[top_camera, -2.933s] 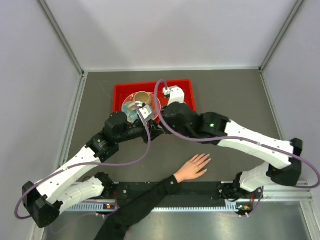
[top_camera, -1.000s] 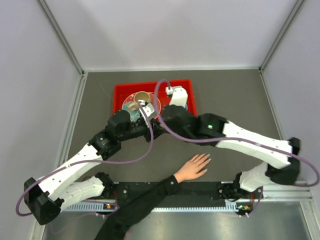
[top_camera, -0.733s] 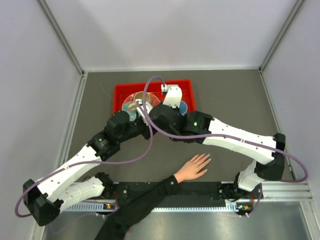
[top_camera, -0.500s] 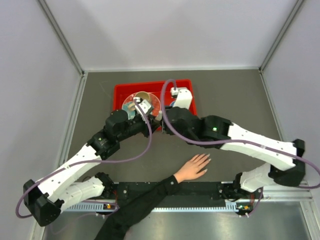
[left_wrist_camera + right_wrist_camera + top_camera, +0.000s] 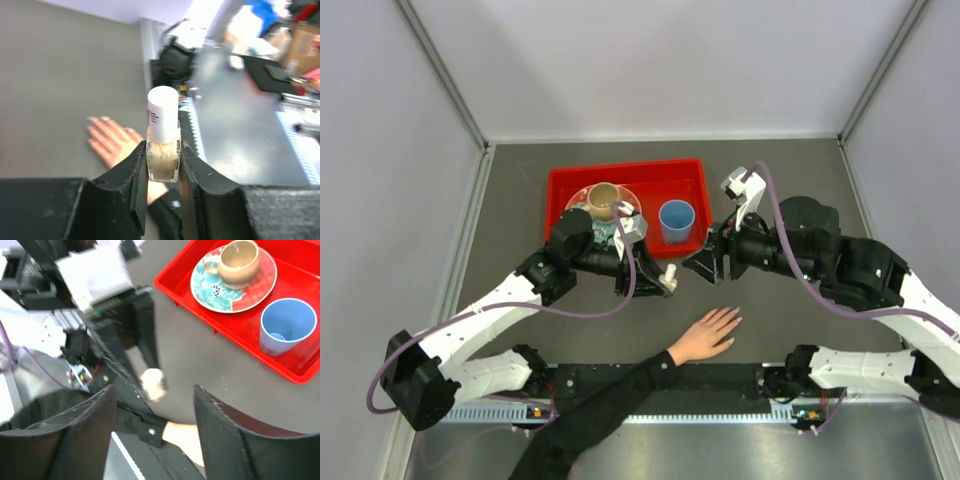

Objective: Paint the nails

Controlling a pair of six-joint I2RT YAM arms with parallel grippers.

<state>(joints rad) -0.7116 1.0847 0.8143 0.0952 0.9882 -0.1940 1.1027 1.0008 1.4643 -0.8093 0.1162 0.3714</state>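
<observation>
On the top camera, both arms have pulled off the red tray [image 5: 625, 168], where they were crowded half a second ago. My left gripper [image 5: 668, 282] now sits just off the tray's near edge, clamped on a small polish bottle [image 5: 670, 275]. The right gripper [image 5: 705, 263] has swung to the tray's near right corner and faces the bottle. The nails [image 5: 734, 319] tip a hand [image 5: 703, 340] lying flat nearer me than the tray, well apart from both grippers.

On the left wrist camera, the fingers pinch the bottle's glass body, and its white cap [image 5: 163, 112] is on and upright. The hand is a blur beyond it.

On the right wrist camera, the jaws are spread wide and hold nothing. The blurred bottle stands ahead of them. I judge uncapping comes next, and no nail is painted yet.
</observation>
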